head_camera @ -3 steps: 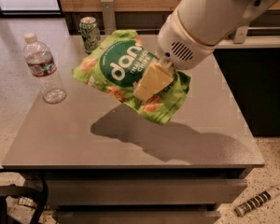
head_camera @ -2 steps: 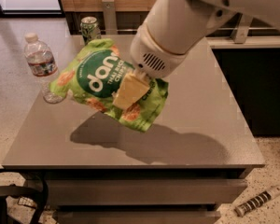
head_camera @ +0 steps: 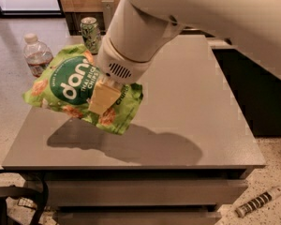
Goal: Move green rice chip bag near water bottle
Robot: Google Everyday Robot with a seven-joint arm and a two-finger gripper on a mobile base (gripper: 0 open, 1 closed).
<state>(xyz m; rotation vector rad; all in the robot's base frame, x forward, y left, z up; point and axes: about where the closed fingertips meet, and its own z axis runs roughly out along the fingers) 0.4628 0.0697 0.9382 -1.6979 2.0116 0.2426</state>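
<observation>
1. Claw [head_camera: 103, 97] grips the chip bag [head_camera: 68, 86], held off the desk [head_camera: 201, 116]; its far finger is hidden behind the bag.
2. Bag covers the bottle's [head_camera: 36, 55] base.
3. Can [head_camera: 90, 32] stands behind, beside the arm.

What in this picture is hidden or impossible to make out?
Camera view: water bottle's lower part, hidden behind the held green rice chip bag.
Claw's far finger, behind the bag it grips.
Arm's upper end, cut off by the top edge.
Green can's lettering, too small.
</observation>
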